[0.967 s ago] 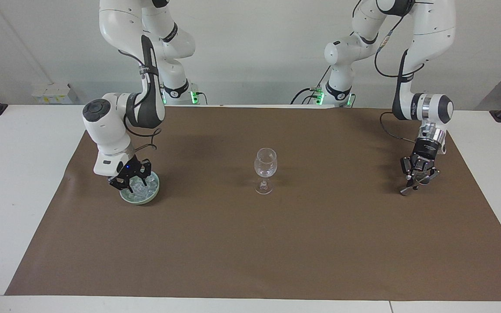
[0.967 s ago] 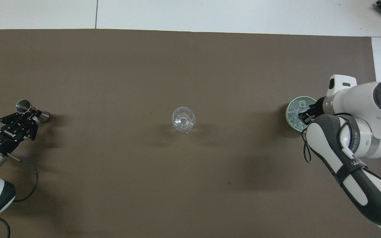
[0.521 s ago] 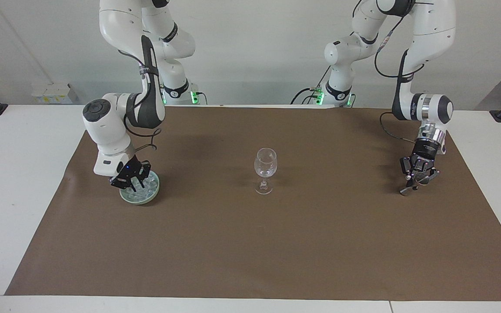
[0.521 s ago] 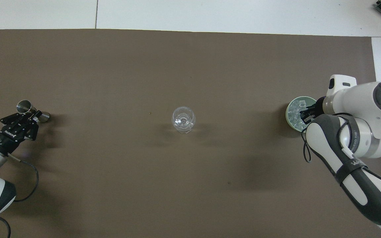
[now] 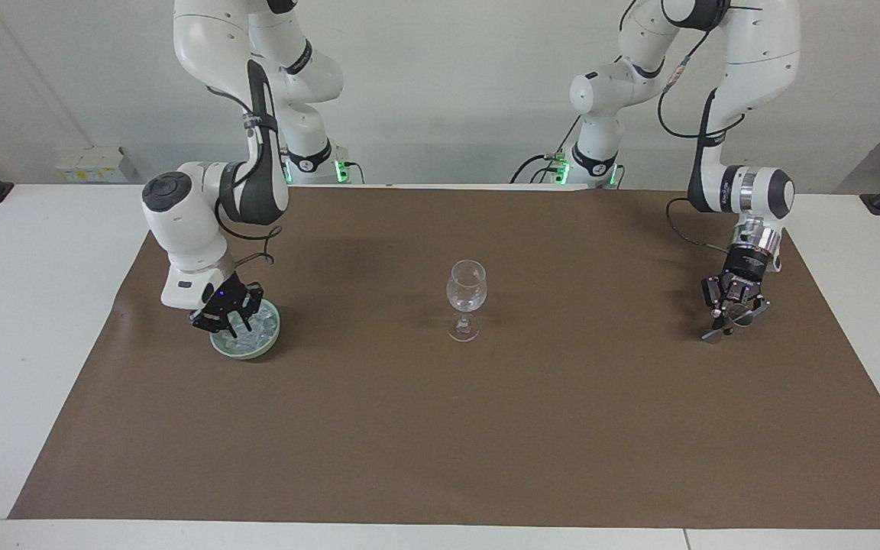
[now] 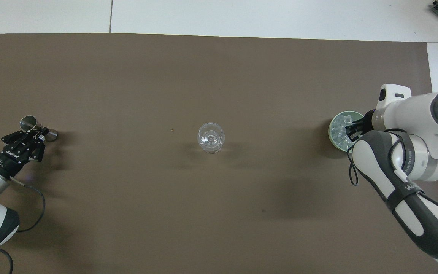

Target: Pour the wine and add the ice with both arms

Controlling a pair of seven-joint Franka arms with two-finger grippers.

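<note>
A clear stemmed glass (image 5: 467,294) (image 6: 211,137) stands upright mid-mat and looks empty. Toward the right arm's end sits a pale green bowl (image 5: 276,330) (image 6: 330,131) heaped with ice (image 5: 254,331) (image 6: 339,134). My right gripper (image 5: 228,321) (image 6: 350,131) is low over that bowl, its fingertips shut on a chunk of ice at the top of the pile. Toward the left arm's end my left gripper (image 5: 732,316) (image 6: 38,131) is shut on the waist of a tilted metal jigger (image 5: 715,333) (image 6: 28,123), whose lower end is at the mat. No wine shows.
A brown mat (image 5: 440,443) covers most of the white table (image 5: 20,305). The right arm's forearm (image 6: 401,179) hangs over the mat between the bowl and the robots' edge.
The right gripper closed among the ice and lifted a little over the bowl. The left gripper kept its hold on the jigger and barely shifted.
</note>
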